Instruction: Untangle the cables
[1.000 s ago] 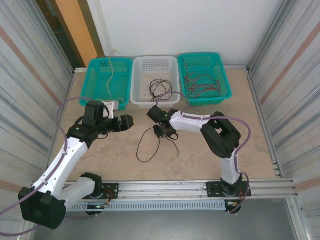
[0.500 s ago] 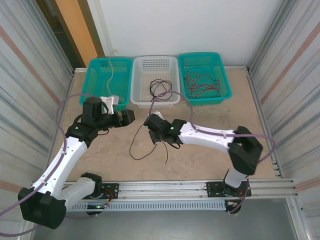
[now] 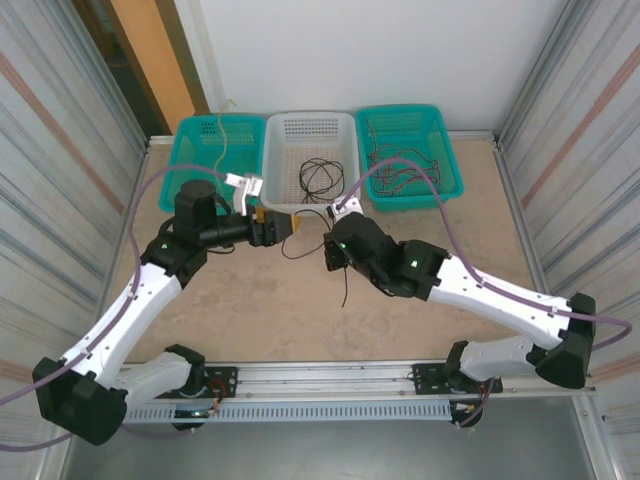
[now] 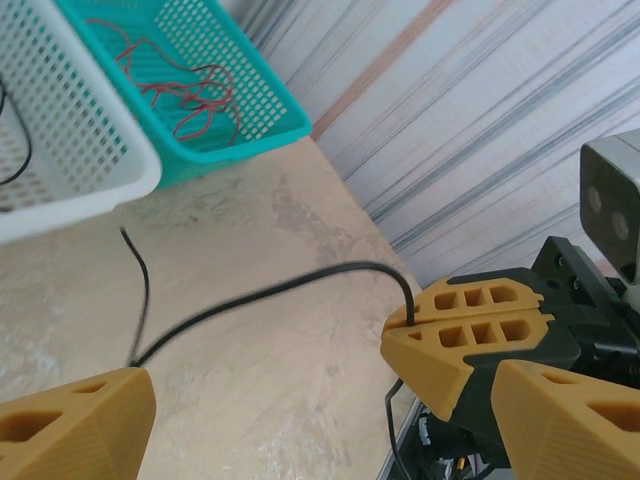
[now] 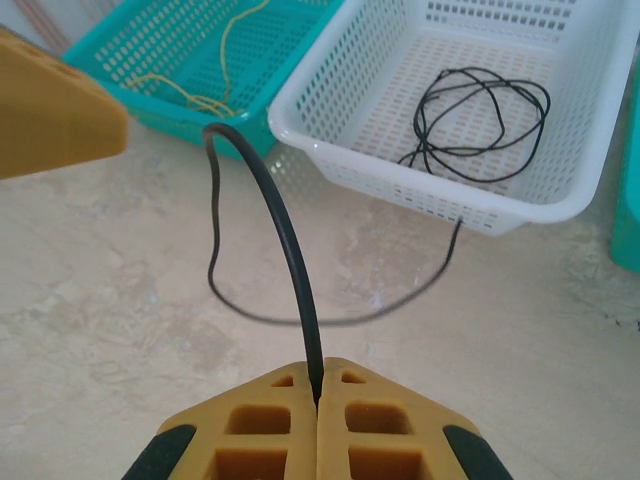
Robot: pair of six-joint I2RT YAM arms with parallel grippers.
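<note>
Beige surface, middle, toward far edge: black cable [image 5: 290, 260] pinched tight in right claw [image 5: 318, 385], arching over to just beside left claw [image 3: 278, 228], spread wide. Along far edge, white basket [image 3: 310, 207] with another black coil [image 3: 322, 175], left teal basket [image 3: 225, 120] with yellow cable [image 5: 232, 35], right teal basket [image 4: 270, 115] with red cables [image 4: 190, 95].

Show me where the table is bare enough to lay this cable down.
Widest bare table: between the right teal basket, the right wall and the right arm. Another patch: between it and the left arm, ahead of the front rail. Crowded: before the white basket, where left gripper, right gripper and black cable meet.
</note>
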